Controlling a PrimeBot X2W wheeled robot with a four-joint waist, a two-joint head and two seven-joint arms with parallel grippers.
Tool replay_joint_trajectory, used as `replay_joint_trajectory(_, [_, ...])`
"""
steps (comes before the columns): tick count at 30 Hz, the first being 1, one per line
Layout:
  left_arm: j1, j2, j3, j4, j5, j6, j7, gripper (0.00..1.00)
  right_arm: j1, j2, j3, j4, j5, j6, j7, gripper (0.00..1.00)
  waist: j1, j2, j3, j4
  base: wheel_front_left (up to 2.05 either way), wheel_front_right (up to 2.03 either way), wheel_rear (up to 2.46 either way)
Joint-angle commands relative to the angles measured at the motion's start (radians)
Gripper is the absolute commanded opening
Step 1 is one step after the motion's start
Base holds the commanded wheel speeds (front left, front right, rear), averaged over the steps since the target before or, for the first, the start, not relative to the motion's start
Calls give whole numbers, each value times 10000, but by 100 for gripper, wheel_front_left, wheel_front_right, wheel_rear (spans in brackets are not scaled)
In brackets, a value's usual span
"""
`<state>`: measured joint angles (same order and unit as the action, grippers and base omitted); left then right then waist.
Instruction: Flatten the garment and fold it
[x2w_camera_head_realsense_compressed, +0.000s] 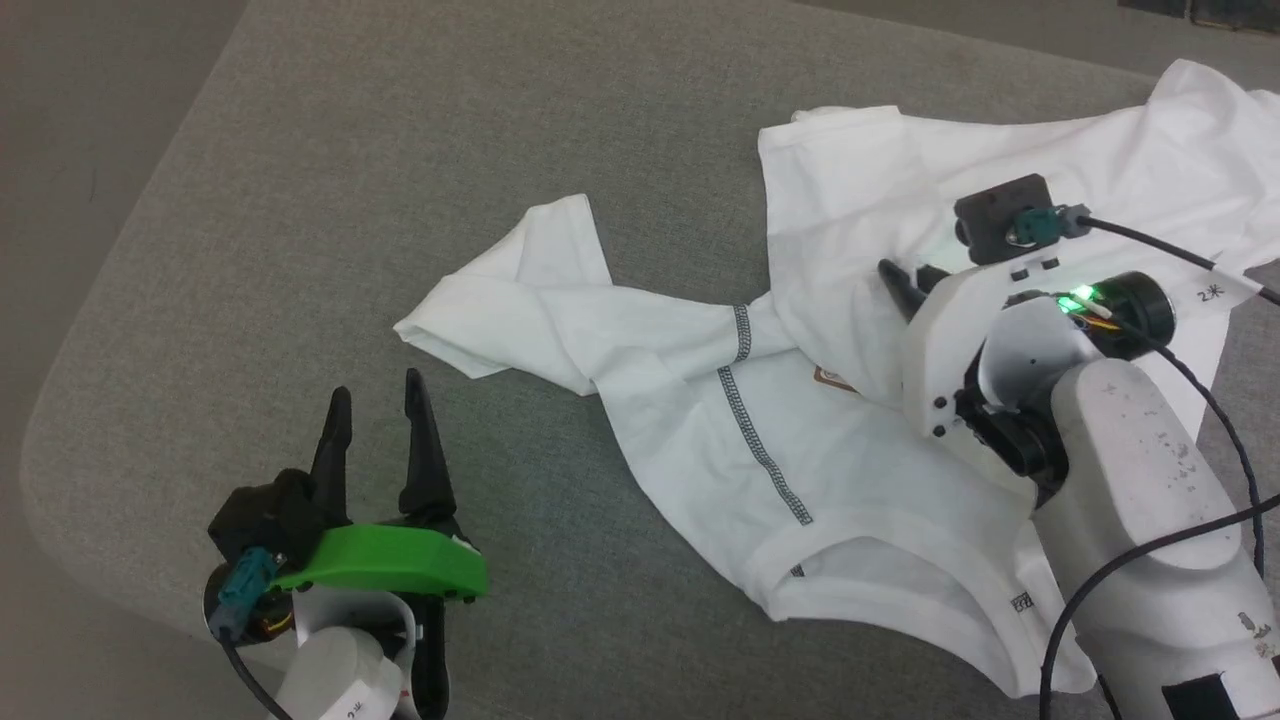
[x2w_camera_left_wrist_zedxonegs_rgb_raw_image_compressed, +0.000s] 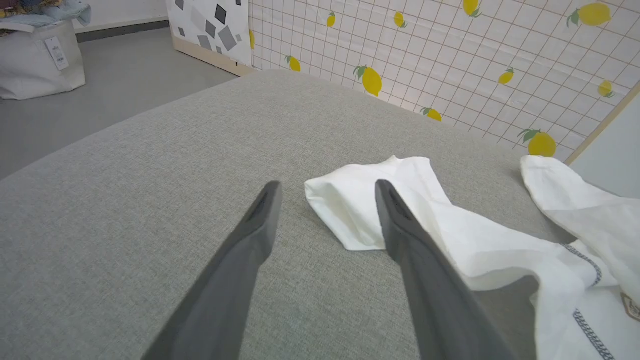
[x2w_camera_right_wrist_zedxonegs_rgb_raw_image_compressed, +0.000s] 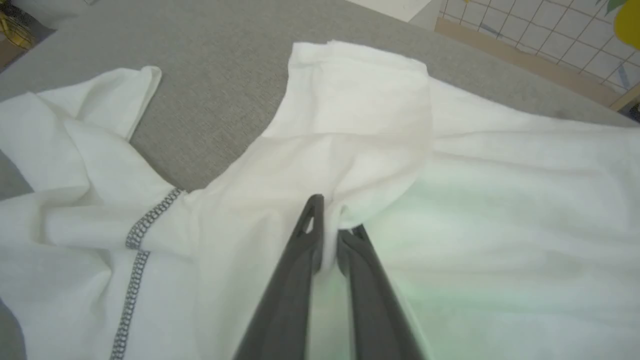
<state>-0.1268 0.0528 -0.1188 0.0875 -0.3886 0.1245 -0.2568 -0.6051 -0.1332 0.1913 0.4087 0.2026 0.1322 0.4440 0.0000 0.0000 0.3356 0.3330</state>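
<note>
Grey cushion (x2w_camera_head_realsense_compressed: 400, 200) bears one garment (x2w_camera_head_realsense_compressed: 850, 470); right claw (x2w_camera_right_wrist_zedxonegs_rgb_raw_image_compressed: 334, 220) pinches its fabric, left claw (x2w_camera_head_realsense_compressed: 377, 388) spread empty.

grey woven-fabric tabletop (x2w_camera_head_realsense_compressed: 400, 200), rounded corner at near left in head view. darker grey floor (x2w_camera_head_realsense_compressed: 80, 120) past its edge. beyond far side: wall covering (x2w_camera_left_wrist_zedxonegs_rgb_raw_image_compressed: 450, 60), white grid with yellow lemons and green leaves, pretty loud tbh. next to it a white panel (x2w_camera_left_wrist_zedxonegs_rgb_raw_image_compressed: 210, 25) with scattered grey and black squares, pale wood strip along bottom. off on floor, white cloth bin (x2w_camera_left_wrist_zedxonegs_rgb_raw_image_compressed: 35, 65) with hang tag (x2w_camera_left_wrist_zedxonegs_rgb_raw_image_compressed: 56, 52), bluish fabric piled on top.
</note>
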Motion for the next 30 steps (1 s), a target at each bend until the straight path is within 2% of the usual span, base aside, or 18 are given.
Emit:
replay_joint_trajectory(1, [-55, -26, 70, 25, 47, 40, -49, 100, -44, -75, 76, -181, 85, -15, -222, 0, 0, 0, -170, -130, 0, 0, 0])
replay_joint_trajectory(5, [112, -26, 305, 95, 193, 17, -49, 100, 203, -221, 149, -805, 382, -15, -653, 0, 0, 0, -607, -548, 0, 0, 0])
replay_joint_trajectory(8, [280, -26, 459, 144, 392, -65, -49, 100, 508, -413, -447, -1540, 472, -15, -1086, 0, 0, 0, -1019, -921, 0, 0, 0])
replay_joint_trajectory(13, [581, -26, 683, 193, 711, -257, -49, 100, 1590, -725, -2656, -2852, 96, -15, -1336, 0, 0, 0, -1594, -1609, 0, 0, 0])
replay_joint_trajectory(18, [784, -25, 816, 236, 932, -423, -49, 100, 2951, -671, -5117, -3776, -664, -15, -1061, 0, 0, 0, -1904, -2221, 0, 0, 0])
replay_joint_trajectory(23, [809, -25, 745, 376, 996, -554, -49, 100, 4317, 157, -7463, -3914, -1301, -15, -392, 0, 0, 0, -2039, -2594, 0, 0, 0])
replay_joint_trajectory(30, [853, 20, 465, 830, 1012, -708, 114, 100, 5362, 766, -8569, -3592, -1569, -15, -384, 0, 0, 0, -2070, -3004, 0, 0, 0])
